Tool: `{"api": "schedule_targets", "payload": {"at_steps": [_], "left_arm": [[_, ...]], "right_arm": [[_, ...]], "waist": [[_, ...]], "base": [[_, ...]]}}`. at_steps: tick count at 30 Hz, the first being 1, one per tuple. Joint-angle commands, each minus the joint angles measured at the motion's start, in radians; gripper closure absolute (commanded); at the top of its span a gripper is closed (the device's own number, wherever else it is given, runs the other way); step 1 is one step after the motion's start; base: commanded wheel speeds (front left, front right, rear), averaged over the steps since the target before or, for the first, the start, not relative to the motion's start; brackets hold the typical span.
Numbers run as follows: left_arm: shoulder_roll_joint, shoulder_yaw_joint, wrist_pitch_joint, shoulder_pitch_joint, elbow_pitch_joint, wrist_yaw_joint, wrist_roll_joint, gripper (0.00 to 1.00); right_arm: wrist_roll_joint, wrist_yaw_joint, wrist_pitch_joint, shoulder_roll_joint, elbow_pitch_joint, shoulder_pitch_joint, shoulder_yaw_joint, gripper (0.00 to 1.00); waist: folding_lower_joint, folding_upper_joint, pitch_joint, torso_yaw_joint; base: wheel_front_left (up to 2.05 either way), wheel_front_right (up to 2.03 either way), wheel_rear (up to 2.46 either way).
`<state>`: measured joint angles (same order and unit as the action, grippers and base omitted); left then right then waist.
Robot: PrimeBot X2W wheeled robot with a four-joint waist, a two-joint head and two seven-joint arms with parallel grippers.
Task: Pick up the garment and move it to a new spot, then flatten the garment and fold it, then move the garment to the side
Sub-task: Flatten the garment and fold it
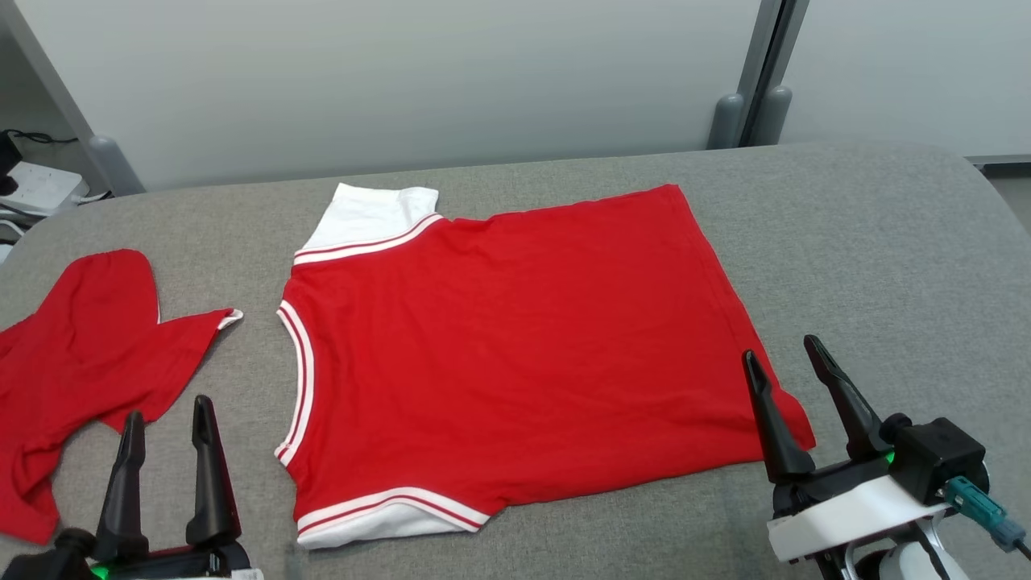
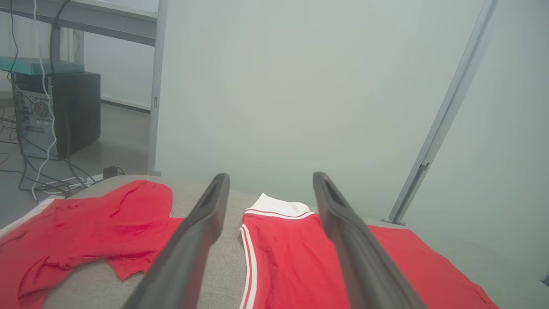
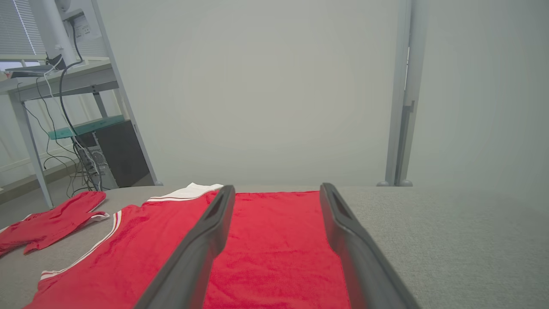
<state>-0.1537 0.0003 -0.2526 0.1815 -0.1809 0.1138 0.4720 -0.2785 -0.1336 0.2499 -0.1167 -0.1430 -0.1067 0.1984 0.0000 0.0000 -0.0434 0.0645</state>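
Folding looks to be the step in hand: the garment [image 1: 515,346], a red shirt with white sleeves, lies spread flat at the centre of the grey surface [image 1: 886,242]. Both claws are wide open and empty, the left claw [image 1: 167,407] at lower left beside a crumpled red cloth [image 1: 80,338], the right claw [image 1: 780,346] at lower right by the hem corner. Next, each claw probably needs to pinch an edge and carry it across.

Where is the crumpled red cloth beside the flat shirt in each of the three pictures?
Head view: crumpled red cloth at the left edge.
Left wrist view: the cloth at lower left.
Right wrist view: the cloth at far left.
Shared landmark: the shirt's white sleeve, right of the cloth.
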Motion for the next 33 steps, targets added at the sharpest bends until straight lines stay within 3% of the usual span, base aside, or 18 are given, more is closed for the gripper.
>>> {"api": "schedule_targets", "payload": {"at_steps": [1, 5, 9, 26, 33], "left_arm": [[0.018, 0.052, -0.009, -0.010, -0.021, -0.022, -0.041, 0.00], [0.082, 0.089, -0.009, 0.017, -0.032, -0.076, -0.109, 0.00], [0.100, 0.090, -0.009, 0.043, -0.016, -0.106, -0.152, 0.00], [0.103, 0.058, -0.009, 0.052, 0.019, -0.087, -0.132, 0.00], [0.103, -0.005, -0.009, 0.081, 0.165, -0.126, -0.154, 0.00]], "right_arm": [[0.012, 0.003, 0.012, -0.003, 0.045, 0.002, 0.019, 0.00], [0.003, 0.003, 0.012, 0.002, 0.072, 0.046, 0.019, 0.00], [-0.015, 0.003, 0.012, -0.001, 0.073, 0.077, 0.019, 0.00], [-0.032, 0.003, 0.012, 0.009, 0.056, 0.085, 0.022, 0.00], [-0.034, 0.003, 0.012, 0.002, 0.047, 0.081, 0.030, 0.00]], "waist": [[0.0000, 0.0000, 0.010, 0.010], [0.0000, 0.0000, 0.016, 0.021], [0.0000, 0.0000, 0.024, 0.028], [0.0000, 0.0000, 0.022, 0.032], [0.0000, 0.0000, 0.014, 0.028]], "base": [[0.00, 0.00, 0.00], [0.00, 0.00, 0.00], [0.00, 0.00, 0.00], [0.00, 0.00, 0.00], [0.00, 0.00, 0.00]]}}
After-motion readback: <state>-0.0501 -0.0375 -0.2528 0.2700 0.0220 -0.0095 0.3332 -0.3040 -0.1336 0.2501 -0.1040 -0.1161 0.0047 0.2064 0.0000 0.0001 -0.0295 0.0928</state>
